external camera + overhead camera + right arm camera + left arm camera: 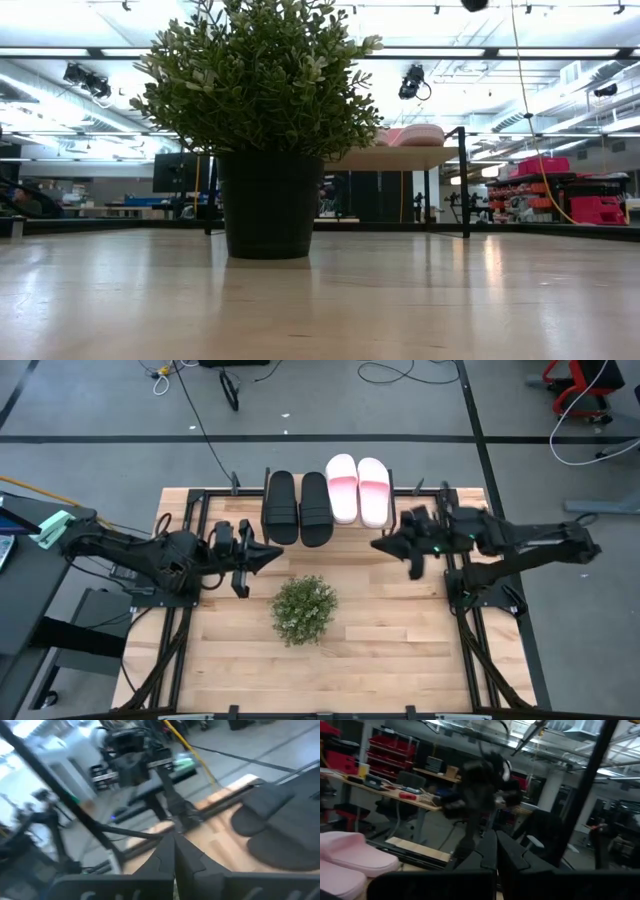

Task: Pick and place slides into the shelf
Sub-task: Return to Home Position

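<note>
Black slides and pink slides up on the shelf, twelve o'clock from the potted plant on the wooden table. Left gripper at ten, right gripper at two, both pinched closed. Grey floor all around.

the two open-toe slides with broad straps are plain black, the two other slides are pale pink and white, the thin wooden shelf board is light tan, the bushy leafy plant is green, its round pot is black, and the big plank tabletop is pale and stripy.
</note>
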You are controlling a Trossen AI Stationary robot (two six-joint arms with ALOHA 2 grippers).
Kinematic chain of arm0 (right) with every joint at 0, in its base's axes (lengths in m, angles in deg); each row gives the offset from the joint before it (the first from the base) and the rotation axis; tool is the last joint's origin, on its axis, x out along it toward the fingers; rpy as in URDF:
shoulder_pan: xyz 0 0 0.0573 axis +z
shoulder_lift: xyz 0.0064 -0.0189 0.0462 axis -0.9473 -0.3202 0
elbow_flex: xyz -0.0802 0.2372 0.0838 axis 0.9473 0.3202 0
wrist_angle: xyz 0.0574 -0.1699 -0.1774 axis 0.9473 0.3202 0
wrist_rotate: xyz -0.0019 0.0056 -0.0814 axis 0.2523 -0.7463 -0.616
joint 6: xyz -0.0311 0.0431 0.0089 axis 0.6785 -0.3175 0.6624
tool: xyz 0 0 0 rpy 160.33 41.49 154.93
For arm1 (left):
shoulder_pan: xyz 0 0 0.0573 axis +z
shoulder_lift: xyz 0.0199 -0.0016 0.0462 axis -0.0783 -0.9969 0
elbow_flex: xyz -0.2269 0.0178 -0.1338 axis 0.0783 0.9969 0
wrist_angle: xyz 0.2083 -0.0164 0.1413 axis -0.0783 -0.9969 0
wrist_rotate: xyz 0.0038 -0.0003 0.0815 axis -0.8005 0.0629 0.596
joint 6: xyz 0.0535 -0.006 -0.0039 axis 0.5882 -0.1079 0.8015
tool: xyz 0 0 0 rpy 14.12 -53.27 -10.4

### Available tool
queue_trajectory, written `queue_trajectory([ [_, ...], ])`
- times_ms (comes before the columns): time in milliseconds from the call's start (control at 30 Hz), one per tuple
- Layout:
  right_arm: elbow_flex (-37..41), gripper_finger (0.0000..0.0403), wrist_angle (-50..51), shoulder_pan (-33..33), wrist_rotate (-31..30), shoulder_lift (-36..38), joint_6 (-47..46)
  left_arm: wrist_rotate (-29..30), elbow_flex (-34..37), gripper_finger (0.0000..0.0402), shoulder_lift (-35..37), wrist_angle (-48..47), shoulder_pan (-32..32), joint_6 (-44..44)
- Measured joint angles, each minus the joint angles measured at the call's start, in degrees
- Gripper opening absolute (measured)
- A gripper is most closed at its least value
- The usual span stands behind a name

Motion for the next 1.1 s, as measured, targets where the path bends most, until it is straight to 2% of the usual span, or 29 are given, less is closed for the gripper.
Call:
queue_trajectory([
  [100,7.83,0.0000,-4.73,2.97,-2.57,5.99,-1.50,-0.42,0.00,0.0002,0.00,-0.02,2.50,0.02],
  [167,11.34,0.0000,-4.61,4.52,-5.08,9.27,-1.71,-3.14,0.00,0.0001,-0.01,0.02,5.21,1.27],
  [233,13.77,0.0000,-4.59,5.26,-6.96,11.92,-2.27,-7.99,-0.02,0.0001,-0.85,1.12,8.63,2.67],
  [333,15.80,0.0000,-4.73,5.23,-7.08,15.40,-2.36,-19.12,-0.07,0.0001,-2.80,1.55,14.54,2.82],
  [367,16.06,0.0000,-4.54,5.06,-7.09,16.39,-2.26,-21.37,-0.07,0.0001,-2.86,0.48,16.15,2.10],
  [433,16.13,0.0000,-3.82,4.79,-6.94,17.89,-2.06,-22.25,-0.03,0.0001,-0.96,-3.58,18.50,-0.31],
  [600,16.13,0.0000,-3.24,4.45,-5.04,20.23,-0.20,-19.84,-0.07,0.0001,8.55,-10.97,21.58,-0.50],
  [700,16.13,0.0000,-2.36,3.62,-2.39,20.42,0.33,-13.86,-0.07,0.0001,13.23,-17.46,20.80,-2.62],
  [800,16.13,0.0000,-1.16,2.60,1.04,20.37,1.15,-7.64,-0.07,0.0001,14.78,-21.86,17.49,-3.10],
  [933,16.13,0.0000,-0.32,0.81,4.08,19.75,3.38,-0.02,-0.03,0.0000,14.31,-24.45,12.88,0.39],
  [1100,16.13,0.0000,-0.36,-1.26,5.63,18.33,2.93,1.95,0.04,0.0000,15.73,-28.89,12.72,4.48],
])
